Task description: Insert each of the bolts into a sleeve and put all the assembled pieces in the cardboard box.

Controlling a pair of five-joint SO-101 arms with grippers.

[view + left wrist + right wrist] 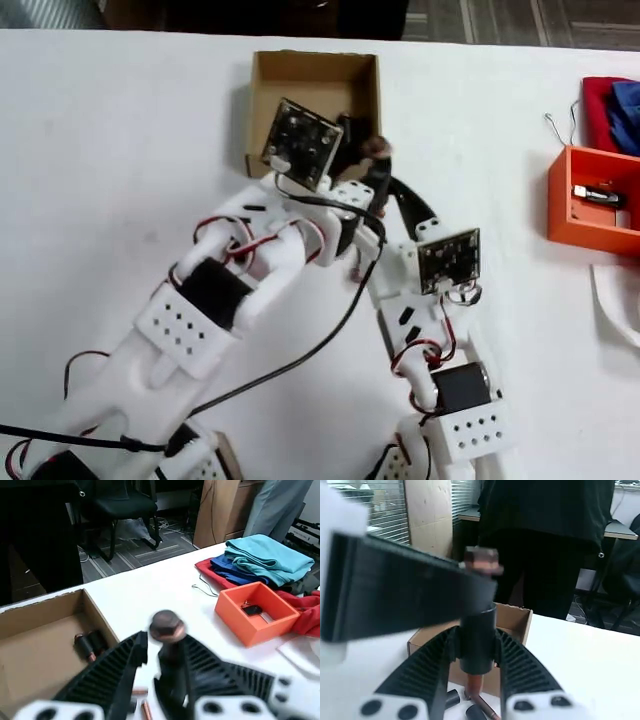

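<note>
The left gripper point(164, 647) is open, one finger close against the sleeve point(172, 672). The right gripper point(476, 635) is clamped on that sleeve, with the bolt point(167, 625) seated in it, upright by the right wall of the box point(300, 58). I judge it best to clear the left finger first, carry the piece inside the wall and release it low. The box holds two assembled pieces point(89, 645); the orange tray point(560, 205) holds a dark item point(598, 195).

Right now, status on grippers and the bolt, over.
Right gripper shut on sleeve, bolt seated through it. Left gripper open at the bolt head. Cardboard box holds two assembled pieces.
</note>
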